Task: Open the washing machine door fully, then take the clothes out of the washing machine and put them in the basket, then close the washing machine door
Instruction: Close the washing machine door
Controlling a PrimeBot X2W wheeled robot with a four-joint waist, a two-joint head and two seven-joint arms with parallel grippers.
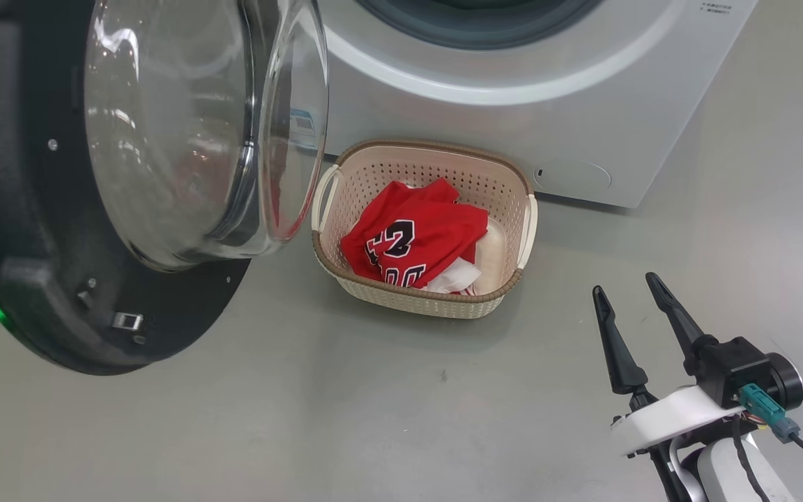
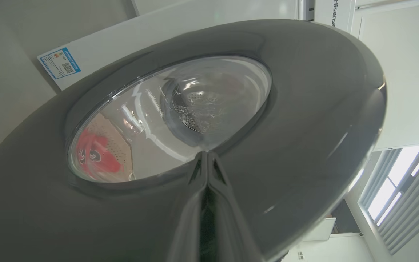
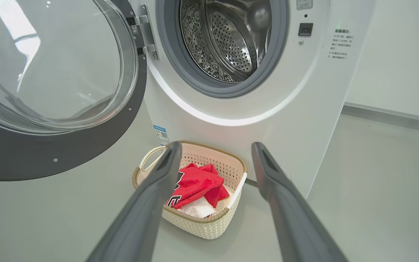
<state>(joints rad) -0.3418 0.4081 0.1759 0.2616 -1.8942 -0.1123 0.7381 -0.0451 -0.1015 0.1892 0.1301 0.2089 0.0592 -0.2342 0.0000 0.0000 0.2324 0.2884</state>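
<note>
Right gripper [image 1: 624, 284] is wide open with nothing between the fingers. In my head view it hangs at lower right above the grey floor [image 1: 373, 404], fingers pointing up and slightly left. It sits well apart from the basket [image 1: 429, 148], off to its right.

In its own wrist view the right gripper [image 3: 216, 145] frames the basket [image 3: 202, 225] between its two fingers.

Left gripper [image 2: 206, 156] is fully closed, fingers pressed together and gripping nothing. Its tips sit at the lower edge of the glass window, on the glossy outer face of the washing machine door [image 2: 304, 127]. I can't tell whether they touch it.

The washing machine door [image 1: 39, 279] stands open, swung to my left, with the glass bowl [image 1: 185, 139] bulging toward the basket. In the right wrist view the door [image 3: 67, 156] hangs off its hinge [image 3: 144, 32] at the left of the opening.

The washing machine [image 3: 286, 120] shows its grey gasket [image 3: 173, 54] and perforated drum [image 3: 231, 36]. Its blue label [image 3: 161, 134] sits low on the front, just above the basket handle.

The clothes [image 1: 415, 233] are in the basket: a crumpled red jersey with black-and-white numbering up. White fabric [image 1: 454, 279] shows under it on the right. The right wrist view agrees on the clothes [image 3: 195, 183], and I also see red refracted through the door glass in the left wrist view.

The basket is on the floor just in front of the machine, below the opening and beside the open door.
</note>
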